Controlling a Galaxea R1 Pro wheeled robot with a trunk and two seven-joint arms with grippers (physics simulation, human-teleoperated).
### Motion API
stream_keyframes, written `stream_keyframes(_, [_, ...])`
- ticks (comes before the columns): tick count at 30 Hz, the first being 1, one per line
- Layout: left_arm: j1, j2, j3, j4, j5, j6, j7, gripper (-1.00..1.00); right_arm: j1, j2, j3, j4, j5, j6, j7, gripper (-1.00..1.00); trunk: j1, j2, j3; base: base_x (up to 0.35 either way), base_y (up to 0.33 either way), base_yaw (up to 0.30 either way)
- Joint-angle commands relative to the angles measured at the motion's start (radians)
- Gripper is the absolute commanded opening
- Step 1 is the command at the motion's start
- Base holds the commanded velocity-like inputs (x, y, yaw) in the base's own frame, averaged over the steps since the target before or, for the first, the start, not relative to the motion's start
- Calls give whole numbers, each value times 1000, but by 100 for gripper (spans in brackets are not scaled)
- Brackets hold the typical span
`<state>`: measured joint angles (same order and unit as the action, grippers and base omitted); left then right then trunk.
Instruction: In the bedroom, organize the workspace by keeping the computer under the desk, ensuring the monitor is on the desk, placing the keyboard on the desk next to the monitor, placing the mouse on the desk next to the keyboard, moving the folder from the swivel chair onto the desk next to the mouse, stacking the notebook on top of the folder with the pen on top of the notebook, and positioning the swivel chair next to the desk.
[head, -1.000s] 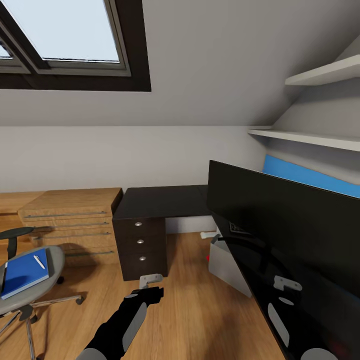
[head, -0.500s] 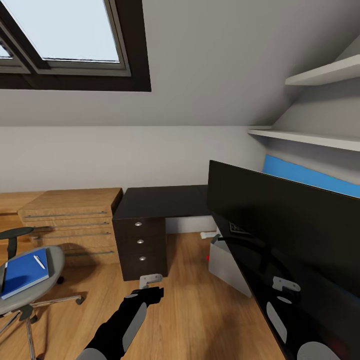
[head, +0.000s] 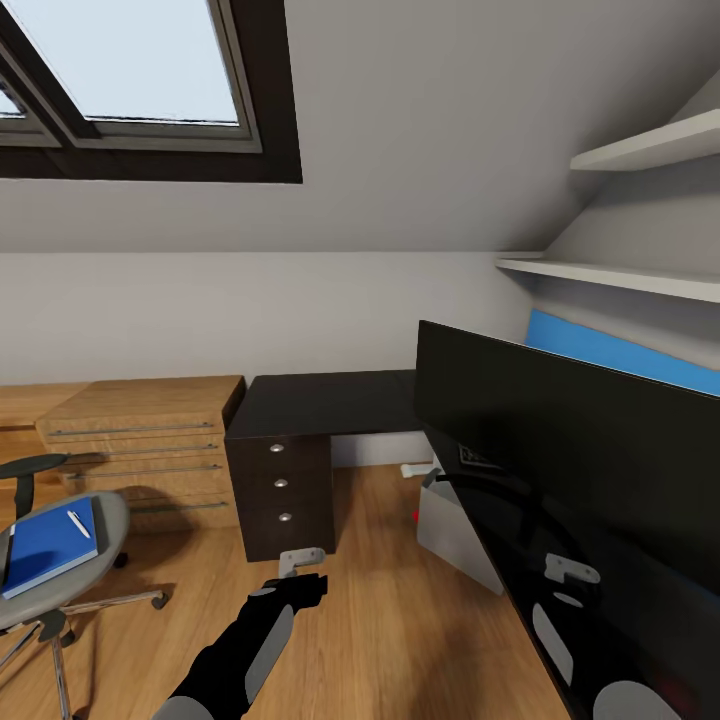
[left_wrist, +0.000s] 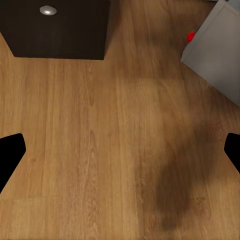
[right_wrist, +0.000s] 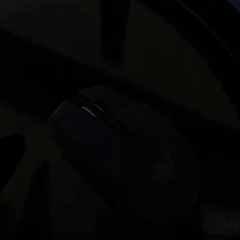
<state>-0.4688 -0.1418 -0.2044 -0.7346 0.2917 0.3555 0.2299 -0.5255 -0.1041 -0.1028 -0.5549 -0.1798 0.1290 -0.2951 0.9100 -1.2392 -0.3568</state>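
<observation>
At the far left, the swivel chair (head: 55, 570) stands well apart from the desk (head: 330, 400), out on the wooden floor (head: 390, 620) in front of a light wooden bench (head: 140, 430). The blue folder (head: 50, 545) lies on its seat with the pen (head: 78, 523) on top; a dark edge at the folder's left may be the notebook, though it is too cropped to say. So the folder, notebook, pen and chair steps all look undone.

The left gripper (head: 300, 562) hangs over bare floor near the drawer unit (head: 282, 490), its fingers (left_wrist: 10, 150) spread wide and holding nothing.

Further right, the grey computer (head: 455, 530) sits on the floor by the desk's inner corner (roughly under the top, so that step seems met).

The monitor (head: 570, 470) looms at the near right, very close to the camera. I cannot tell whether it rests on the desk.

The right gripper (head: 568, 580) shows over the black desk top, and I cannot tell whether its fingers are open or closed. The right wrist view is nearly black, with a rounded shape that looks like the mouse (right_wrist: 125, 160) just ahead. No keyboard can be made out, so most of the arranging appears to remain.
</observation>
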Motion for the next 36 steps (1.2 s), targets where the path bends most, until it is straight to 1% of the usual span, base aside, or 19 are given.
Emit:
stream_keyframes(1, [-1,1,-4,-2,11,3,9,100,-2,0,2,0,-7,5,-4,100,0,-1,-1,0,0,0])
stream_keyframes(8, [-1,1,-4,-2,11,3,9,100,-19,-7,2,35,-7,1,-4,100,0,-1,-1,0,0,0])
stream_keyframes(17, [-1,1,-5,-3,11,3,9,100,-36,-13,2,76,-7,-33,12,100,0,-1,-1,0,0,0])
stream_keyframes(36, [-1,1,-4,-9,14,6,10,100,-50,-13,2,90,-7,-39,25,100,0,-1,-1,0,0,0])
